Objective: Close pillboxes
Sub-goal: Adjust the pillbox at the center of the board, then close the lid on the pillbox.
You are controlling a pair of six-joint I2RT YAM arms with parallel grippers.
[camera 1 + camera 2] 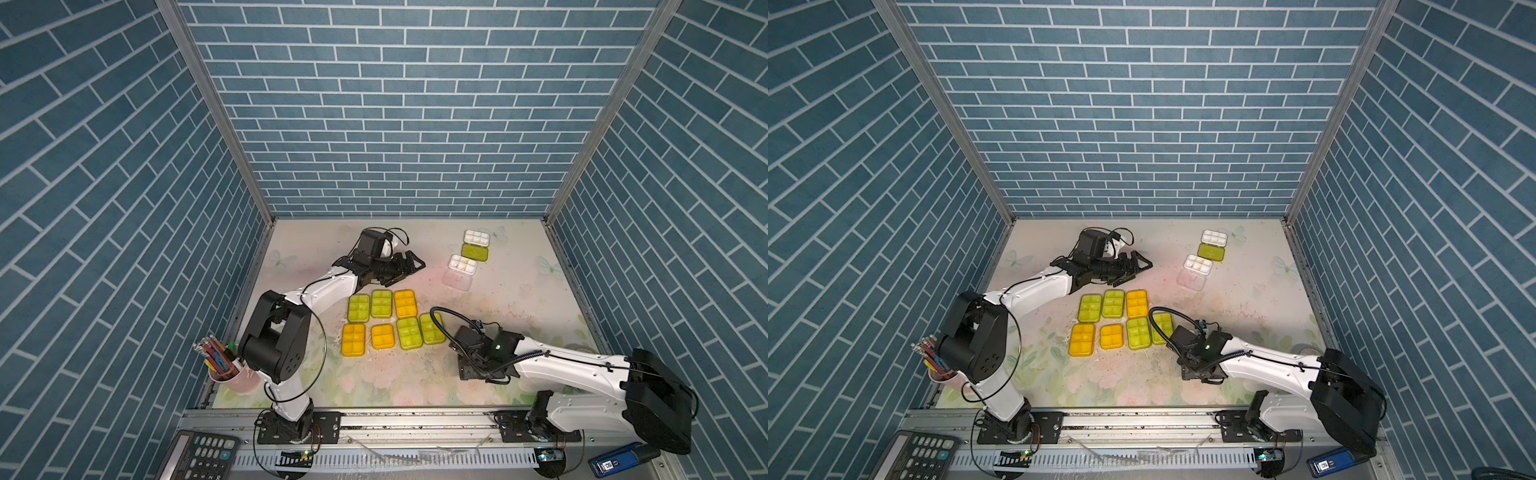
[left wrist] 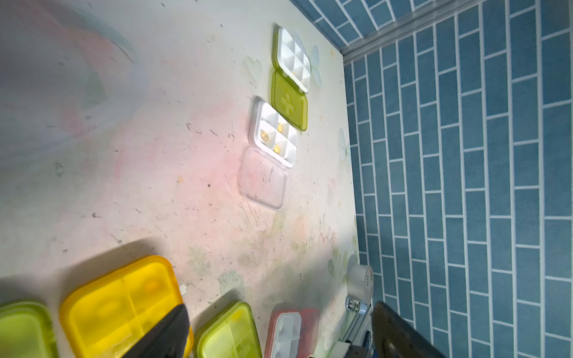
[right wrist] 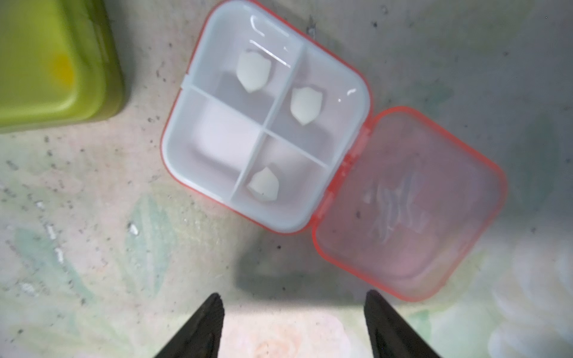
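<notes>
Seven closed pillboxes lie clustered mid-table in both top views, among them a lime green one and a yellow one. Two open pillboxes lie at the back right: one white tray with a green lid, another tray with a clear lid. An open pink pillbox holding three white pills has its lid flat on the table. My right gripper hovers just short of it, open and empty. My left gripper is open and empty behind the cluster.
A pink cup of pencils stands at the front left beside the left arm's base. A calculator and a blue device lie on the front rail. A tape roll sits by the right wall. Blue brick walls enclose three sides.
</notes>
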